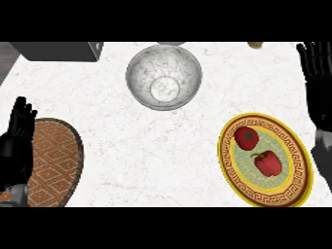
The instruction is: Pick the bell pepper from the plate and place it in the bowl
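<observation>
Right hand (pixel 325 85) is held at three o'clock, fingers straight, nothing grasped, beyond the plate (pixel 298 168) where the pepper (pixel 267 163) lies untouched beside a tomato (pixel 247 138). Bowl (pixel 164 76) is set at twelve. Left hand (pixel 15 146) rests open at eight.

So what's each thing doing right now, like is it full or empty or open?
bowl: upright, empty.
plate: flat on the counter, holding two red things.
bell pepper: lying on the plate, untouched.
tomato: on the plate, beside the pepper.
mat: flat at the counter's left.
left hand: open, fingers straight, over the mat.
right hand: open, resting at the right edge, holding nothing.
</observation>
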